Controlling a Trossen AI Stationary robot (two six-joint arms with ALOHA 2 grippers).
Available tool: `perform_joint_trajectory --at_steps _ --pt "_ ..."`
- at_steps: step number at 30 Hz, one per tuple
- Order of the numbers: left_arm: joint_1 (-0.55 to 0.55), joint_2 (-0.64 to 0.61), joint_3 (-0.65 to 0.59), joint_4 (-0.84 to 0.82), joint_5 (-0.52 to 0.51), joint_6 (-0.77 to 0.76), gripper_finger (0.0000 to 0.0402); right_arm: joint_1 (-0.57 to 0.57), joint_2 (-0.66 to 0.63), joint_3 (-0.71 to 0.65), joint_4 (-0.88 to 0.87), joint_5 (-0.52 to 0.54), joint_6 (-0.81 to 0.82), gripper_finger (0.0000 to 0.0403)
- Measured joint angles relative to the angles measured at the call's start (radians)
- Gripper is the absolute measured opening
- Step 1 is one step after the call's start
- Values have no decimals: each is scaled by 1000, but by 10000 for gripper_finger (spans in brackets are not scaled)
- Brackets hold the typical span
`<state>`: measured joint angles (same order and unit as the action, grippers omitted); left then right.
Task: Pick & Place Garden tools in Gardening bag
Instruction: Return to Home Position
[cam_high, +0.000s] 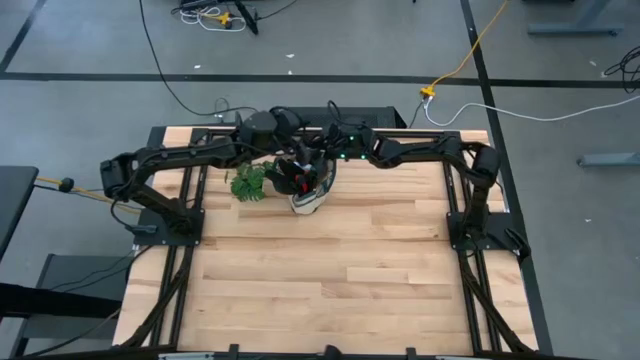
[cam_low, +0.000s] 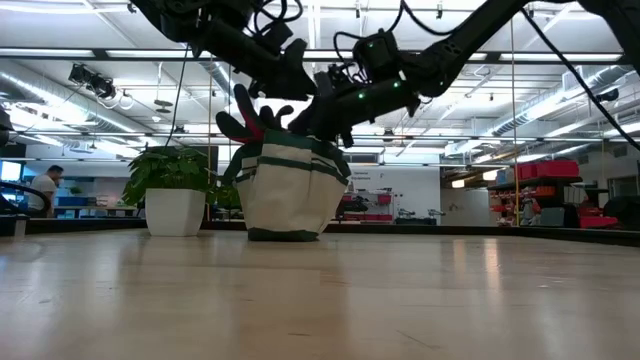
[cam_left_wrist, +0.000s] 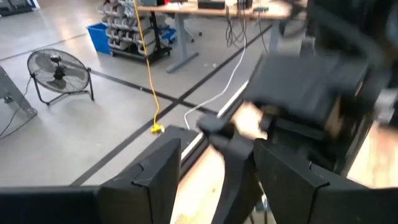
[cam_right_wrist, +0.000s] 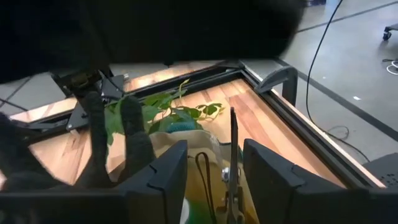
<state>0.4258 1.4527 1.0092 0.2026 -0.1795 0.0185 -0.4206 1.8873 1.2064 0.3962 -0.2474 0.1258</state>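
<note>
The beige gardening bag with green trim (cam_low: 290, 195) stands on the table at its far middle (cam_high: 312, 195). A red-and-black glove (cam_low: 245, 118) sticks up out of its top; its dark fingers show in the right wrist view (cam_right_wrist: 134, 140). Dark-handled shears (cam_right_wrist: 231, 155) stand upright inside the bag. My right gripper (cam_right_wrist: 214, 180) is open just above the bag's mouth (cam_low: 325, 125), one finger on either side of the shears. My left gripper (cam_left_wrist: 217, 180) is open above the glove (cam_low: 285, 85). A dark blurred thing (cam_left_wrist: 233, 165) shows between its fingers. The rake is hidden.
A leafy plant in a white pot (cam_low: 175, 195) stands just left of the bag (cam_high: 248, 183). Both arms cross over the bag at the table's far edge. The bare wooden tabletop (cam_high: 330, 280) reaches from the bag toward the near edge. A person (cam_low: 42, 188) is in the room behind.
</note>
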Motion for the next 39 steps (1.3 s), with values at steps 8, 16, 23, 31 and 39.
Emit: perform_joint_trajectory --at_steps 8,16,23,31,39 --pt "-4 -87 -1 -87 96 19 209 0 -115 0 -143 2 -49 160" --pt "-5 -228 -1 -355 281 19 209 20 -209 0 -299 -8 -59 160" --pt "-39 -365 -43 -564 363 36 209 78 -281 0 -397 -5 -71 160" --pt "-136 -674 -296 -530 254 -33 209 211 -336 0 -519 62 -117 160" --pt "-264 -1018 -542 -390 253 -82 209 338 -387 -80 -483 206 -144 160"
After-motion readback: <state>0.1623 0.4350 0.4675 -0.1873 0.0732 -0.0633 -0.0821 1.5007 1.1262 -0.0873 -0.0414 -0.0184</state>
